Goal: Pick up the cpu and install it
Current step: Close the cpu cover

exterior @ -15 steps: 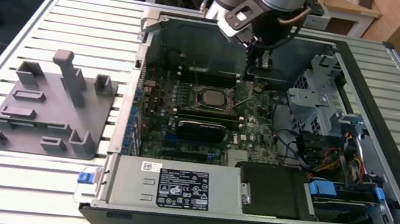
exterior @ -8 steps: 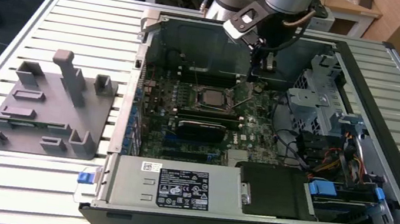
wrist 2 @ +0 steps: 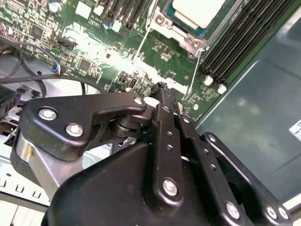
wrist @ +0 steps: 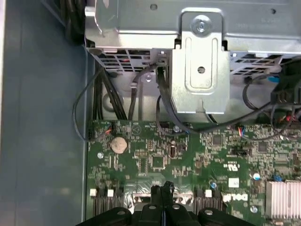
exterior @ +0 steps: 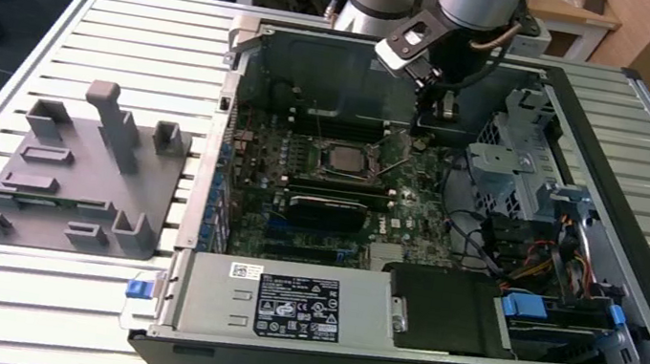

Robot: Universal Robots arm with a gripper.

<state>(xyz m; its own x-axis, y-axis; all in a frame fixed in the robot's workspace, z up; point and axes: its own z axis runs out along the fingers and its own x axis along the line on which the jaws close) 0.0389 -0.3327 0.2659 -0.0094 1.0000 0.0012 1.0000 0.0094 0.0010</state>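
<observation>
cpu lies in its socket; end effector hangs beside it, fingers together, empty. i'd keep any touch light and level

**A:** The gripper hangs low over the green motherboard, its dark fingertips pressed tight together.

**B:** And just off to one side there's a round silver coin battery lying flat on the board, close to the grey case wall.

**A:** Black cables curl off the board's edge and run up beside a bright metal bracket, which is screwed to the perforated drive cage.

**B:** There's a finned silver heatsink at the board's corner, and white slot clips flank the fingertips on both sides
</observation>
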